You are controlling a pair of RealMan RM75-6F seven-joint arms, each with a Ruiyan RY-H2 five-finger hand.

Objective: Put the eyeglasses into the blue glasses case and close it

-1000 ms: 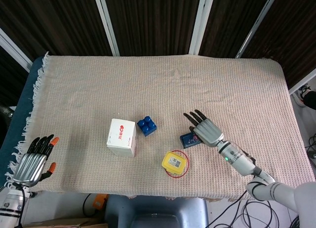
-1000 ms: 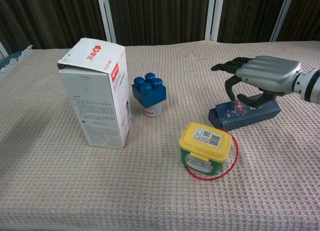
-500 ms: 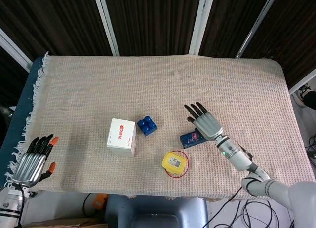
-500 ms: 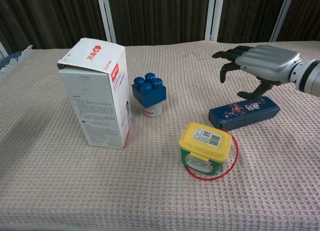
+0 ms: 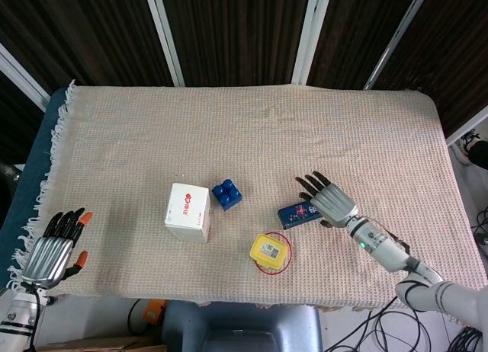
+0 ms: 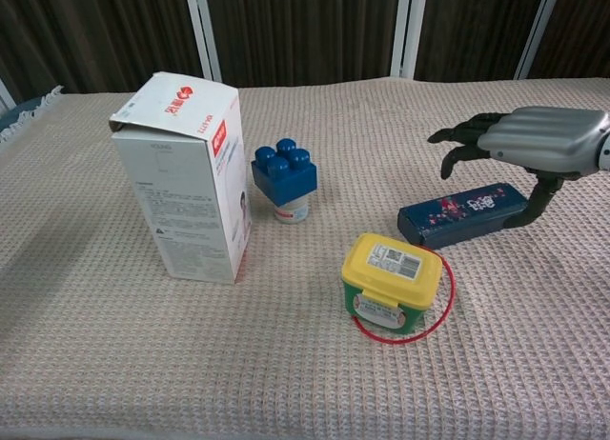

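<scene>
While nothing is held by either hand, the beige waffle-weave cloth (image 5: 252,123) covering the table lies under everything. To the left of the right hand (image 5: 332,202), well apart from it, stands the tall white cardboard box with red print (image 6: 186,173), upright with its top flap loose. The right hand hovers just above the far right end of the closed dark blue rectangular glasses case (image 6: 465,212), its fingers apart and slightly curled, its thumb pointing down just beside the case's end; whether it touches is unclear. The case lies flat, lid down, just beside that hand. Near the case's left end, on the robot's side, sits the small green tub with a yellow lid (image 6: 392,281), ringed by a red band. Further left, between tub and box, a blue toy brick (image 6: 284,170) rests on a small white jar. The left hand (image 5: 50,254) rests at the cloth's near left edge, fingers spread, far from all these.
</scene>
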